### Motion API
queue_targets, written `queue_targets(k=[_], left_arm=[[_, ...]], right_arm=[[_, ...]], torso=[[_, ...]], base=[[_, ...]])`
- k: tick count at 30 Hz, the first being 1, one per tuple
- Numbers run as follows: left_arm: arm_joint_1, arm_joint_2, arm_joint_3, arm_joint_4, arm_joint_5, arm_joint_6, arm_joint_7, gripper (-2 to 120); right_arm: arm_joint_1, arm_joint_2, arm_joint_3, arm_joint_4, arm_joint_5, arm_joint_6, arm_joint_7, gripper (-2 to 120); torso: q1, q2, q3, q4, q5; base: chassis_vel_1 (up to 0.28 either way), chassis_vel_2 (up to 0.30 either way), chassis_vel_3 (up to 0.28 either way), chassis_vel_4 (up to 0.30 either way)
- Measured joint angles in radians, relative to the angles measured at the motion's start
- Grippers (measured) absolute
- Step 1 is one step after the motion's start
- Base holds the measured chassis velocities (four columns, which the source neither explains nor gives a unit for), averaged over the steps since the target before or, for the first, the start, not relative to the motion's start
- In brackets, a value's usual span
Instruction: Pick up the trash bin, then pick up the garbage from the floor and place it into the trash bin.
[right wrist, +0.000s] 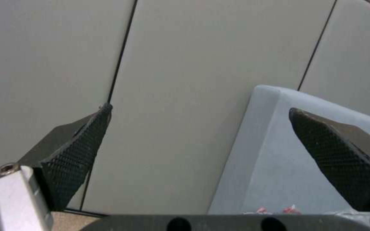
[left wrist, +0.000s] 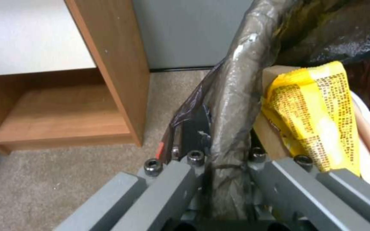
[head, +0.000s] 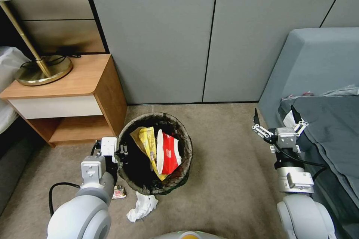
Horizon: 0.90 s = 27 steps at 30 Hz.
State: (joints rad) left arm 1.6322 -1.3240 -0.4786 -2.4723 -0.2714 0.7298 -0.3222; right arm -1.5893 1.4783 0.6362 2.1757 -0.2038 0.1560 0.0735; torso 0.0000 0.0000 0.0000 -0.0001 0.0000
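My left gripper (head: 121, 153) is clamped on the bag-lined rim of the trash bin (head: 185, 145), beside the nightstand (head: 108, 82). My right gripper (head: 276, 117) hangs spread apart, right of the bin. White crumpled paper (head: 142, 206) lies on the carpet against the bin.

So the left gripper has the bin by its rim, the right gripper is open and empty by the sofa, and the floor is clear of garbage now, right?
Not quite: the floor isn't clear. The head view shows crumpled white paper and a small wrapper on the carpet beside the trash bin. The left gripper does clamp the rim, and the right gripper is open and empty.
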Motion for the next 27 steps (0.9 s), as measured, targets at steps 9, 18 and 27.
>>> queue_targets(k=[9,18,27], left_arm=[[0.0,0.001,0.001,-0.003,-0.03,0.005,-0.007,0],[-0.004,0.0,0.0,-0.007,-0.039,0.006,-0.006,0],[-0.001,-0.003,0.0,-0.013,-0.04,0.006,-0.006,0]], right_arm=[[0.005,0.001,-0.004,-0.006,-0.004,0.0,0.0,100],[0.003,0.002,-0.004,-0.01,-0.006,0.002,0.0,100],[0.004,0.001,-0.008,-0.011,-0.006,0.002,0.0,100]], torso=[[0.0,0.0,0.0,0.0001,0.0],[0.0,0.0,0.0,0.0,0.0],[0.0,0.0,0.0,0.0,0.0]], base=[[0.0,0.0,0.0,0.0],[0.0,0.0,0.0,0.0],[0.023,0.017,0.02,0.015]])
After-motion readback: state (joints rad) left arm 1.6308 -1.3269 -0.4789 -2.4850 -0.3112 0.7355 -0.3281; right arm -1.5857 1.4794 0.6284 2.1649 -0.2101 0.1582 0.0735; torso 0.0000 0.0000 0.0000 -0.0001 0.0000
